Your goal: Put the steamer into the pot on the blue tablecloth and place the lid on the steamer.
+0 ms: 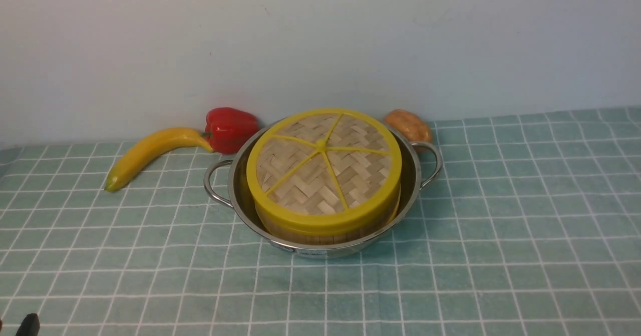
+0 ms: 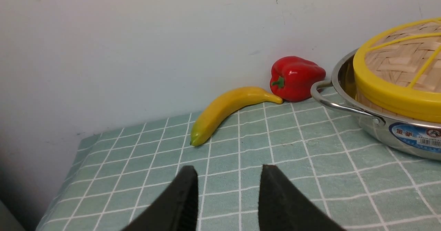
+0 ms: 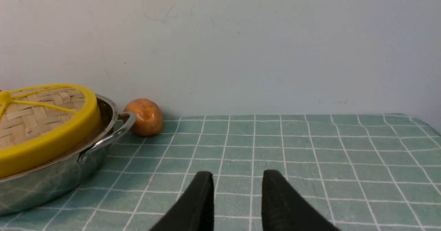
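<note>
A pale wall stands beyond the blue tablecloth. At near left, the left hand is parted, nothing gripped. At far left lie one banana and one red pepper. In the far middle, one steamer is seated in one pot, topped by one lid; one potato lies just beyond, to the right. The right hand is spread, empty. Placing and covering appear finished; only rest seems called for.
</note>
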Robot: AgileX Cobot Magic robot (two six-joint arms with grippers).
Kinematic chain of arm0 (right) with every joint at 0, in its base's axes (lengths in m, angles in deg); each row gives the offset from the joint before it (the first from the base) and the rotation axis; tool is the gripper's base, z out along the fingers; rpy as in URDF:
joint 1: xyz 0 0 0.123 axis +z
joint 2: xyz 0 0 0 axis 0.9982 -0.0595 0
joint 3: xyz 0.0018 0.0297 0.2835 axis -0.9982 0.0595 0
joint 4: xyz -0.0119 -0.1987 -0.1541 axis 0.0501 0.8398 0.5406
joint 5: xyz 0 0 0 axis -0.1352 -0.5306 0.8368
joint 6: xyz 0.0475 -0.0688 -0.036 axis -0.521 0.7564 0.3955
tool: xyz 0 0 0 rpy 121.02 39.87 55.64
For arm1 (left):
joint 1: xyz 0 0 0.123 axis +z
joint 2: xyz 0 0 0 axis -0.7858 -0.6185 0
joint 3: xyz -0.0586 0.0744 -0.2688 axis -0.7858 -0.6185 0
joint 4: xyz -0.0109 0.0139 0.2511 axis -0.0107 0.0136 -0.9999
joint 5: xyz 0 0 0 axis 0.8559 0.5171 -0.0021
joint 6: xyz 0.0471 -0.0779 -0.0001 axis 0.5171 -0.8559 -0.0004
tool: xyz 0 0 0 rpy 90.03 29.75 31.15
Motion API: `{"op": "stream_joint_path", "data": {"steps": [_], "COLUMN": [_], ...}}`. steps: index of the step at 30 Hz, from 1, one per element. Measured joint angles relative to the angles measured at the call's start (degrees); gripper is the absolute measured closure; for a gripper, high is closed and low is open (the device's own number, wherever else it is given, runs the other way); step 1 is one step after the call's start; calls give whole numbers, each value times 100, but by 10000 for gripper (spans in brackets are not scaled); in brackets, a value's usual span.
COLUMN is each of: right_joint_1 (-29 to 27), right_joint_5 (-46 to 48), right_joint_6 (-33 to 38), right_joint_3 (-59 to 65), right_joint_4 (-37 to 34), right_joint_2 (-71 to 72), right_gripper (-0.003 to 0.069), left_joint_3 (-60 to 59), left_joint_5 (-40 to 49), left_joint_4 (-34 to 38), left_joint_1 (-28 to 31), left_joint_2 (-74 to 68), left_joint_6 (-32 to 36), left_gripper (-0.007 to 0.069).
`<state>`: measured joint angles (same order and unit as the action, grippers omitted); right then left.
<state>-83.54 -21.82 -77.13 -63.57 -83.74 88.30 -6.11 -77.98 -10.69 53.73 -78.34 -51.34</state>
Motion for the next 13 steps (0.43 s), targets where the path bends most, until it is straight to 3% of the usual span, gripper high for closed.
{"op": "stream_joint_path", "data": {"steps": [13], "right_joint_1": [0], "right_joint_5": [0], "right_joint_6": [-41], "right_joint_3": [0], "right_joint_4": [0], "right_joint_2": [0], "right_gripper": [419], "left_joint_3": [0], "left_joint_5": [-11], "left_joint_4": [0], "left_joint_1": [0], "left_joint_2": [0], "left_joint_6": [0], "left_gripper": [382]}}
